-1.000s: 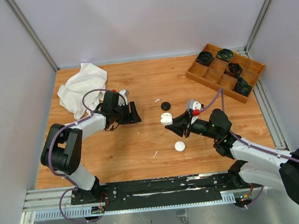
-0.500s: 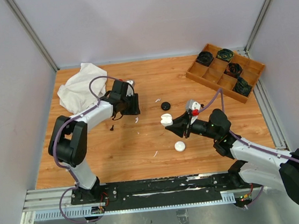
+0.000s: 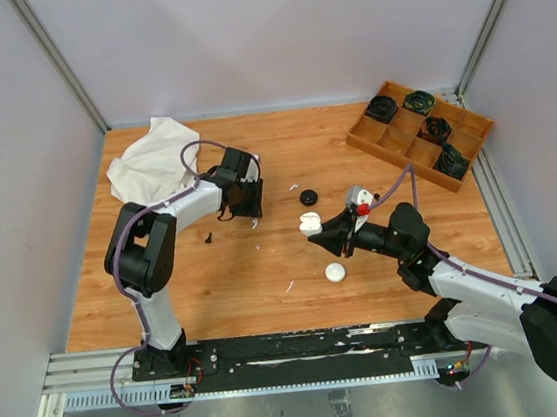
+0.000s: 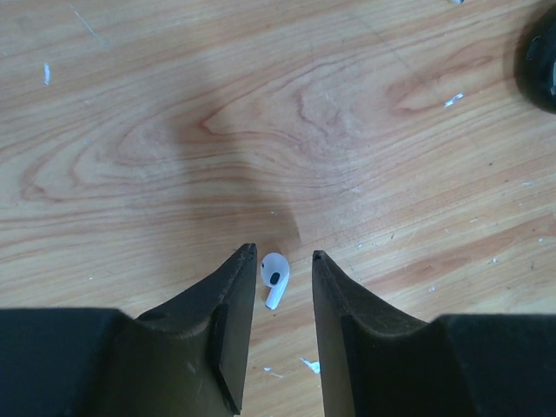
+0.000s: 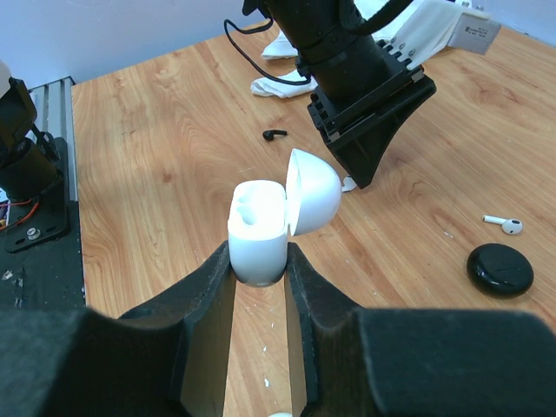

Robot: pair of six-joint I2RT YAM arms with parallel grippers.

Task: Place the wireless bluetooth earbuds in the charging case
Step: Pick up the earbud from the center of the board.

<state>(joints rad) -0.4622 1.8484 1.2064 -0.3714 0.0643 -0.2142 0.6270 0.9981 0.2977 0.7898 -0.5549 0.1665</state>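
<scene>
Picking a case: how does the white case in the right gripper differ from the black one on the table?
The white case is open, the black case shut. The white case stands upright in the right gripper; the black case lies flat on the table. Both are rounded.

Top view high over table [image 3: 265, 270], left wrist close above it, right wrist facing left pincer [image 5: 363, 169]

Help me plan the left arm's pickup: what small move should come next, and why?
Probably lower the left tool and close: the white earbud lies on the table between its open jaws, while the right tool holds the open white case.
</scene>
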